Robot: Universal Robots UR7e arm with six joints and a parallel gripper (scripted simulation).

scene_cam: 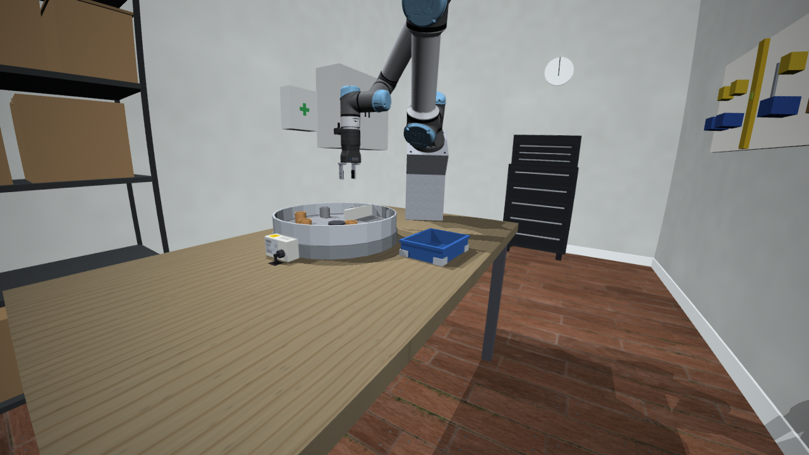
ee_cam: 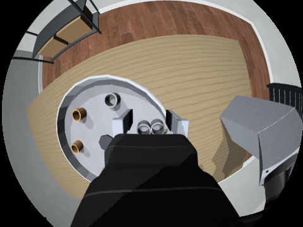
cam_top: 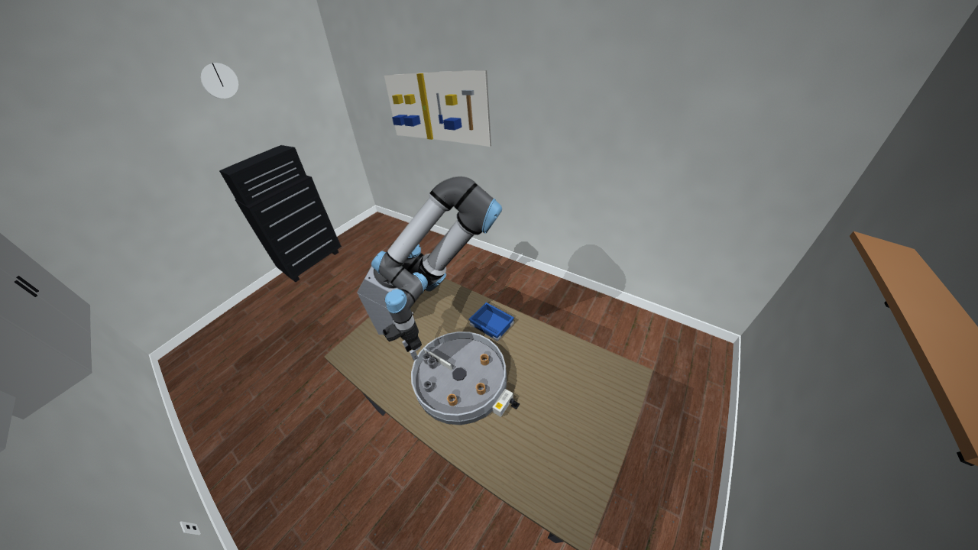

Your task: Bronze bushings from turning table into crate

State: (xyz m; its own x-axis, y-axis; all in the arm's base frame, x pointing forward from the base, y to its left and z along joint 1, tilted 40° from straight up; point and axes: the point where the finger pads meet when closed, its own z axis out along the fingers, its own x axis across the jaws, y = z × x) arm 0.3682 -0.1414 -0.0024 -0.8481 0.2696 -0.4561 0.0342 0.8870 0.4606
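My gripper [cam_top: 412, 353] [scene_cam: 347, 172] [ee_cam: 149, 116] is open and empty, pointing down high above the edge of the turning table [cam_top: 456, 412] [scene_cam: 339, 234] [ee_cam: 95, 126]. Below it, two steel bushings [ee_cam: 144, 122] [ee_cam: 157, 121] stand side by side, seen between the fingers in the wrist view. A third steel bushing [cam_top: 428, 386] [scene_cam: 324, 212] [ee_cam: 118, 100] stands apart. Three bronze bushings [cam_top: 484, 360] [cam_top: 480, 391] [cam_top: 451, 402] are on the turning table; the wrist view shows two of them [ee_cam: 83, 113] [ee_cam: 80, 144]. The blue crate [cam_top: 491, 321] [scene_cam: 432, 249] shows no bushing inside.
A pale bar [cam_top: 437, 357] [scene_cam: 358, 213] stands across part of the turning table, from near the rim towards the dark hub [cam_top: 458, 373] [ee_cam: 105, 142]. A raised wall rings the turning table. A white box [cam_top: 503, 402] [scene_cam: 281, 248] stands beside it. The robot's pedestal [scene_cam: 425, 194] [ee_cam: 249, 110] is behind.
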